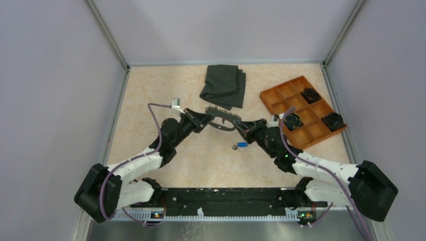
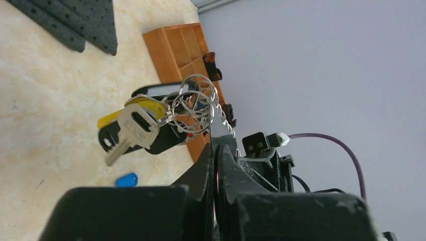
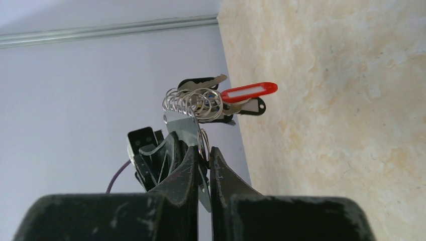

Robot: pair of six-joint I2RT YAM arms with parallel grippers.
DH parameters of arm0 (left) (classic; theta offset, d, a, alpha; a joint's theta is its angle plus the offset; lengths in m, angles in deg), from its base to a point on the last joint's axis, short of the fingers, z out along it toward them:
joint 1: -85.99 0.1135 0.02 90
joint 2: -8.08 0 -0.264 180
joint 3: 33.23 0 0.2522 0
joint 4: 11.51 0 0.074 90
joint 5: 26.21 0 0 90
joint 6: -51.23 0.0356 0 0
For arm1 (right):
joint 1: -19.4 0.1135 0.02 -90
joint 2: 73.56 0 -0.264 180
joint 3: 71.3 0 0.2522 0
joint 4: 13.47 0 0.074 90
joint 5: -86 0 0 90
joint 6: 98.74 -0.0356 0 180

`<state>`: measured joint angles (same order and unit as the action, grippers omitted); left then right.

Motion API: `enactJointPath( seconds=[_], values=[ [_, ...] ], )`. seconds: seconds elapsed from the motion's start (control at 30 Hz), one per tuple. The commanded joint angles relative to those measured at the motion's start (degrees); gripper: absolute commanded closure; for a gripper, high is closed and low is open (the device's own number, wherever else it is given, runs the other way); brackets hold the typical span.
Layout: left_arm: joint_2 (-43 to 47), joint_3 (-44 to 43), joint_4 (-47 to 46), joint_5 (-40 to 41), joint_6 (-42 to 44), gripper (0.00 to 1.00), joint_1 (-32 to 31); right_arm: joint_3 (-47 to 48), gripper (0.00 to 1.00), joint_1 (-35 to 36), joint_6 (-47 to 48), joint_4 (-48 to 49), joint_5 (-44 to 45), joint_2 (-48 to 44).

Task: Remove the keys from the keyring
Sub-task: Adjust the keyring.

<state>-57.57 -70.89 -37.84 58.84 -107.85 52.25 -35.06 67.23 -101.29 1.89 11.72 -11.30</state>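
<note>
1. Left gripper [image 2: 217, 150]: fingers clenched on one end of the keyring [image 1: 223, 116], which is held up off the table [image 1: 161, 85].
2. Right gripper [image 3: 203, 153]: jaws likewise clamped, on the opposite end of the same band. The two grippers face each other with the keyring spanning between them.
3. Keys [image 2: 133, 128]: a bunch hanging from wire rings threaded on the band (a silver blade with a yellow head, black heads and a red tag [image 3: 249, 91] can be made out).
4. Blue key [image 1: 242, 144]: lies flat on the table, apart from the keyring and near the right gripper, on its near side. A small round piece [image 1: 234, 147], too small to identify, lies just beside it.
5. Cloth [image 1: 223, 85]: dark grey and folded, beyond the grippers toward the far wall, touching neither.
6. Tray [image 1: 287, 91]: orange with compartments, at the far right. The right arm crosses in front of its near corner. Black clumps [image 1: 310, 94] sit in three separate compartments.
7. Surface and room: the table is pale marbled beige, enclosed by plain grey walls [image 1: 50, 75] at the left, back and right.
</note>
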Motion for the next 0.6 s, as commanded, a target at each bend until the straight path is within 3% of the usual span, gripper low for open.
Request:
enactJointPath(
  seconds=[0.0, 0.33, 0.47, 0.57],
  values=[
    [1.7, -4.6, 4.7, -5.1, 7.2, 1.00, 3.6, 0.9, 0.92, 0.9, 6.6, 0.4, -3.1, -3.7],
    [-0.5, -15.3, 22.8, -40.5, 21.6, 1.00, 13.9, 0.1, 0.30, 0.7, 37.4, -1.9, -8.4, -14.2],
    [-4.1, -23.7, 36.5, -53.6, 33.3, 1.00, 14.2, 4.0, 0.20, 0.6, 53.7, -5.8, -13.6, -16.8],
    [-5.0, -25.9, 39.8, -57.4, 36.6, 1.00, 14.5, 6.9, 0.20, 0.5, 61.6, -7.5, -21.1, -17.6]
  ],
)
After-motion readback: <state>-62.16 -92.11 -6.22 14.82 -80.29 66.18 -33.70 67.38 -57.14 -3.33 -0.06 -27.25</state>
